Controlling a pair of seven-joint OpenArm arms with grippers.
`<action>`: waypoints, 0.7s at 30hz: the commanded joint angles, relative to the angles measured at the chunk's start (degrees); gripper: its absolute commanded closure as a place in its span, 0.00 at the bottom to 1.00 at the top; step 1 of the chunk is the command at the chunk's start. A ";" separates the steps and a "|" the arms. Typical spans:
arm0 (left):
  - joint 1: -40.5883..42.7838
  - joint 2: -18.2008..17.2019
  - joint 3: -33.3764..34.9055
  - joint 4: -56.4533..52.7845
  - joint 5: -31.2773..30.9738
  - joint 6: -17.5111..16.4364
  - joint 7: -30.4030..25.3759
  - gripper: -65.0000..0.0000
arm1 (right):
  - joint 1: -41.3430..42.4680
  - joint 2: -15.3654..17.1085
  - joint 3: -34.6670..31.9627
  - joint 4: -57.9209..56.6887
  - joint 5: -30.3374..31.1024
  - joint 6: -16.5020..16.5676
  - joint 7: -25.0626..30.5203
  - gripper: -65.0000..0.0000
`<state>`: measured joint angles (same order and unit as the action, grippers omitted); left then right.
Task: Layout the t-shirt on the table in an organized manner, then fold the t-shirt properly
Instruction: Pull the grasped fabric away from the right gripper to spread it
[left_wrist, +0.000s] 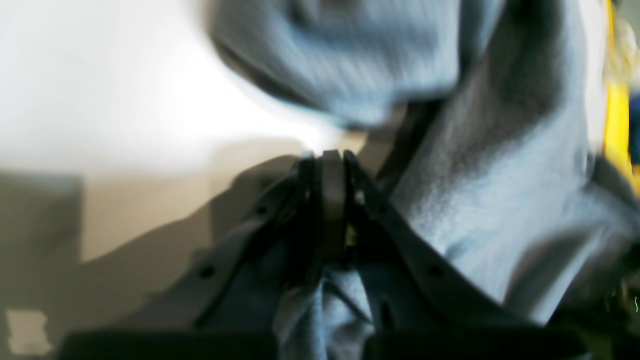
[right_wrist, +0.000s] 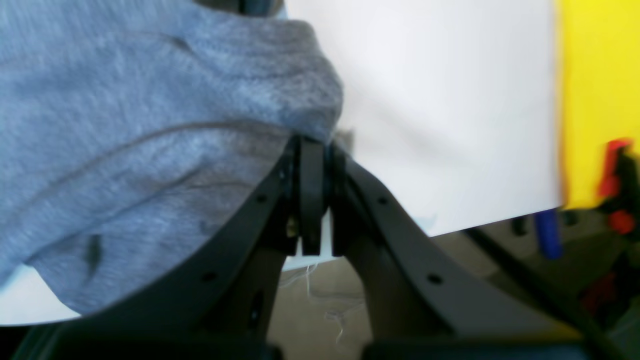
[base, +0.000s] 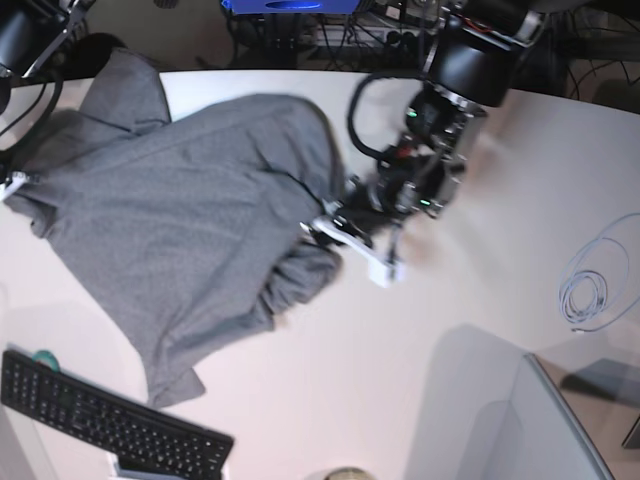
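The grey t-shirt (base: 180, 230) lies crumpled across the left half of the white table (base: 400, 350). At its right edge a bunch of cloth is gathered up. There my left gripper (base: 325, 225) is shut on the t-shirt. The blurred left wrist view shows the left gripper (left_wrist: 330, 162) closed, with grey cloth (left_wrist: 500, 190) wedged between its fingers and draped around them. In the right wrist view my right gripper (right_wrist: 312, 147) is shut, pinching a fold of the t-shirt (right_wrist: 150, 125) at its tips above the table (right_wrist: 440, 100). In the base view only the right arm's dark body shows, at the top left corner.
A black keyboard (base: 110, 420) lies at the front left, just below the shirt's hem. A coiled white cable (base: 590, 290) sits near the right edge. A grey panel (base: 500, 420) rises at the front right. Yellow material (right_wrist: 595, 100) borders the table in the right wrist view.
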<state>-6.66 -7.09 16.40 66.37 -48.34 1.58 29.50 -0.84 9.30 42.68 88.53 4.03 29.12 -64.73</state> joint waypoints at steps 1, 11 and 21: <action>0.02 -1.48 -1.33 3.92 -0.59 -0.49 -0.79 1.00 | 0.89 0.85 0.01 -0.05 0.41 -0.07 0.51 1.00; 12.15 -13.87 -12.32 29.41 -0.59 -0.13 -0.70 1.00 | 4.05 -3.01 -13.88 -2.25 0.06 -0.77 0.33 1.00; 30.96 -7.37 -19.00 36.53 14.62 -0.13 -0.79 1.00 | 6.95 -1.78 -14.24 -3.48 -0.30 -12.38 -1.16 1.00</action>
<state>24.53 -14.41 -2.74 101.82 -32.05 2.04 29.43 4.78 6.63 28.25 84.16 3.75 16.91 -66.61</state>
